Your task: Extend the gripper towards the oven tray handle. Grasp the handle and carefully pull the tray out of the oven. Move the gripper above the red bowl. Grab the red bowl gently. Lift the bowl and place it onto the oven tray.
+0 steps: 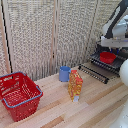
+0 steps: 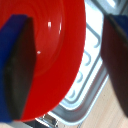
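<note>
A light wooden plank table (image 1: 95, 107) fills the lower frame. On it: 1 red mesh basket (image 1: 19, 94) at lower left, 1 blue cup (image 1: 64, 73) at center, 1 orange carton (image 1: 75, 84) just below-right of it, and the oven (image 1: 106, 64) at right.

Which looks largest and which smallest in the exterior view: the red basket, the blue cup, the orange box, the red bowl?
From largest to smallest, as they look in the exterior view:
1. red mesh basket, though it is also nearest the camera
2. orange box
3. blue cup and red bowl look about alike; the bowl sits farther back, so I do not rank them.
</note>
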Tool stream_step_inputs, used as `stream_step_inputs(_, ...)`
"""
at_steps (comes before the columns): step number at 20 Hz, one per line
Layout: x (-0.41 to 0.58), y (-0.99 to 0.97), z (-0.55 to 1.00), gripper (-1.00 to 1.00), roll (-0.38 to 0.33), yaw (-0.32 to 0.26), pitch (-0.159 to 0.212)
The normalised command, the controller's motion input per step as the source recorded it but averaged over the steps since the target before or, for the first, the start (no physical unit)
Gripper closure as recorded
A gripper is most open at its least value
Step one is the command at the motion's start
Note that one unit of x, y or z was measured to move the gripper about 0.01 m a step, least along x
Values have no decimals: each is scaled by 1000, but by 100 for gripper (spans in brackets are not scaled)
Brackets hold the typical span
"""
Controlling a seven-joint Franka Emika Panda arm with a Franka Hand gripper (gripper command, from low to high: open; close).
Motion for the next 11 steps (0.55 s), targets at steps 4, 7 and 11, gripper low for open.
stream_step_inputs(4,0,114,576,-100,15,-197,-54)
stream_step_inputs(7,0,156,466,-100,41,-217,-4)
stream_step_inputs(11,-16,155,246,-100,43,-264,35)
